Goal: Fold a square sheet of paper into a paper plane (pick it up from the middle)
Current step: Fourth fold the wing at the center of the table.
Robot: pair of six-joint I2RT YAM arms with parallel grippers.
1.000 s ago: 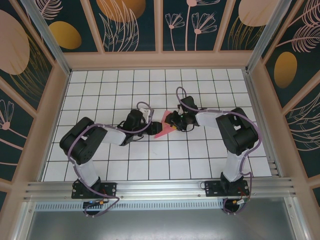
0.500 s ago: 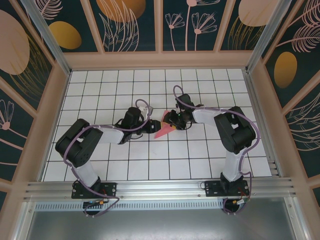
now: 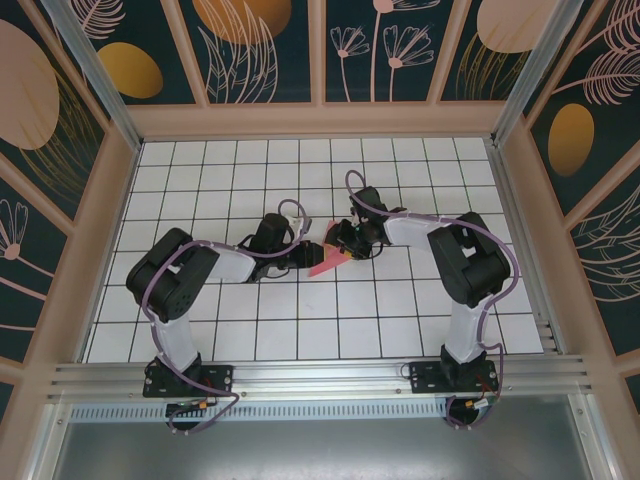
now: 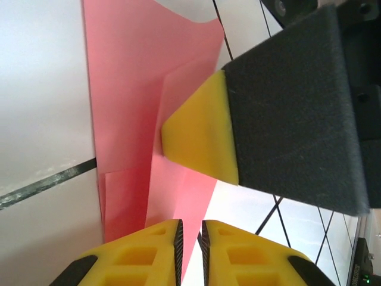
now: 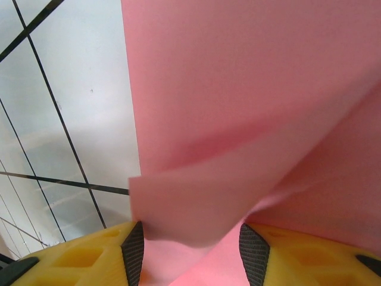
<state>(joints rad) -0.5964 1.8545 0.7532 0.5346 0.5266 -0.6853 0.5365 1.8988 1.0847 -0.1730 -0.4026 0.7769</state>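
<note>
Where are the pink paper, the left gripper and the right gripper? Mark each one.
pink paper (image 3: 325,263), top external view, on its exposed pink face between the arms.
left gripper (image 4: 190,235), left wrist view, midway between its yellow fingertips.
right gripper (image 5: 193,250), right wrist view, midway between its yellow fingertips.

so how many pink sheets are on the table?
1. The pink paper, partly folded, sits in the middle of the table, between the left arm and right arm. Anything under the arms would be hidden.
</note>
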